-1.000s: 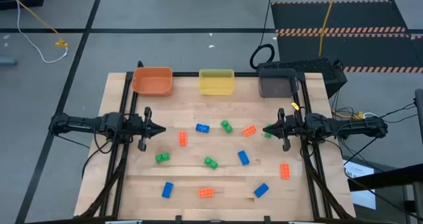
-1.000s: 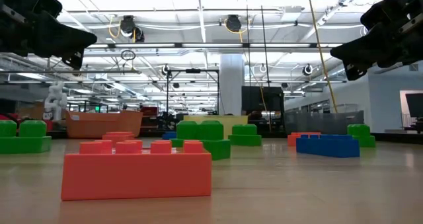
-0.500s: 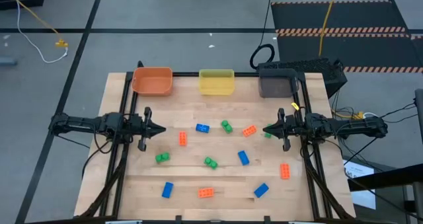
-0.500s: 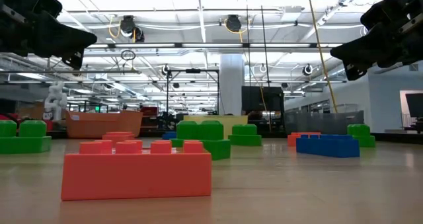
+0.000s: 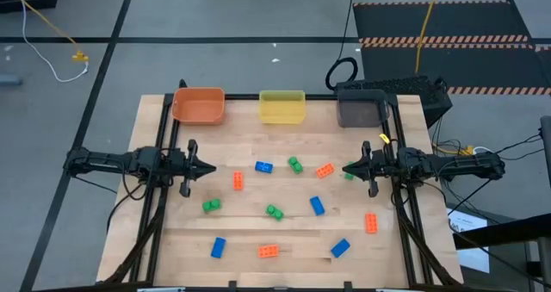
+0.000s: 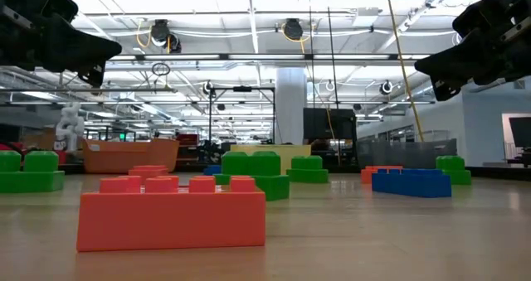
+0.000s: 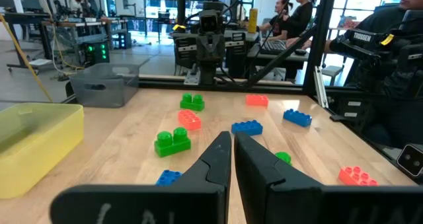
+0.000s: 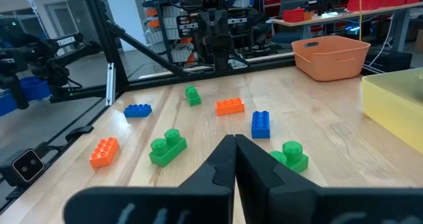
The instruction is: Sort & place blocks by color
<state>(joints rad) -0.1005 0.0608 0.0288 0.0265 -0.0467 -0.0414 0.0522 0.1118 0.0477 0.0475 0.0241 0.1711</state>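
Blocks lie scattered between both arms' closed fingers.

The table is pale wood with visible plank seams and a smooth matt finish. The blocks are smooth studded plastic with a slight sheen. The bins look like matt plastic.

orange bin: far edge of the wooden surface, leftmost of three
yellow bin: just beside it, in the middle
grey bin: rightmost
yellow cable: on the grey floor
people: seated in the room beyond
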